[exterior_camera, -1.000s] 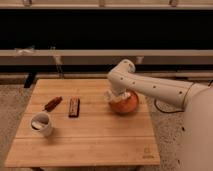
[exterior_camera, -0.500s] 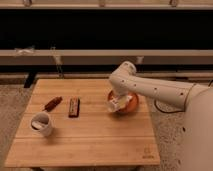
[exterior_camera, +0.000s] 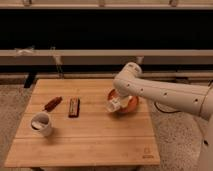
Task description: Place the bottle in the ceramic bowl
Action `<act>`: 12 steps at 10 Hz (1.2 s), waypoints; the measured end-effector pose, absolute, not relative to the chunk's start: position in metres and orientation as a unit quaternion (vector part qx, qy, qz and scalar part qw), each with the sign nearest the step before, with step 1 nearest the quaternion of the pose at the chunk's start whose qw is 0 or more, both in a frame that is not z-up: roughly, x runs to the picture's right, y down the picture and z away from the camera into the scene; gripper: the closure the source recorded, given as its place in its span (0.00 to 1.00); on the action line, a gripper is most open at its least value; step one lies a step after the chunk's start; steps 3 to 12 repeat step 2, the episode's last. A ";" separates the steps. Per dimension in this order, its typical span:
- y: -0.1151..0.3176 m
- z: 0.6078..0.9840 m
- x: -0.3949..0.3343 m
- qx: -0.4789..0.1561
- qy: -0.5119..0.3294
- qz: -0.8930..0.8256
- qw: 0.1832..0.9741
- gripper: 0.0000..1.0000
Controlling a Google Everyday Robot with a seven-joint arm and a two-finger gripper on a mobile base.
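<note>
The bottle (exterior_camera: 114, 104) is held by the tool (exterior_camera: 116, 103) at the left rim of the ceramic bowl (exterior_camera: 129, 103), apparently tilted over the tabletop (exterior_camera: 95, 137) so it can be lowered in.

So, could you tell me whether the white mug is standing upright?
Upright: the white mug shows its open rim on top. The hand is over the ceramic bowl.

white arm bent at the elbow
end effector (exterior_camera: 114, 106) hangs low at the arm's left tip, pointing down.
</note>
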State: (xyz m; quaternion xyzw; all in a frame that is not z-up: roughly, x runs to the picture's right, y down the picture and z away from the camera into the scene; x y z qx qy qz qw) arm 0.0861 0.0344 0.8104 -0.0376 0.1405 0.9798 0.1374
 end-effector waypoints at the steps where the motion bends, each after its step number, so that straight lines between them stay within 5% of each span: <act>1: 0.035 0.803 0.086 -0.044 0.139 0.980 0.135 0.20; 12: 0.035 0.800 0.086 -0.047 0.139 0.980 0.135 0.20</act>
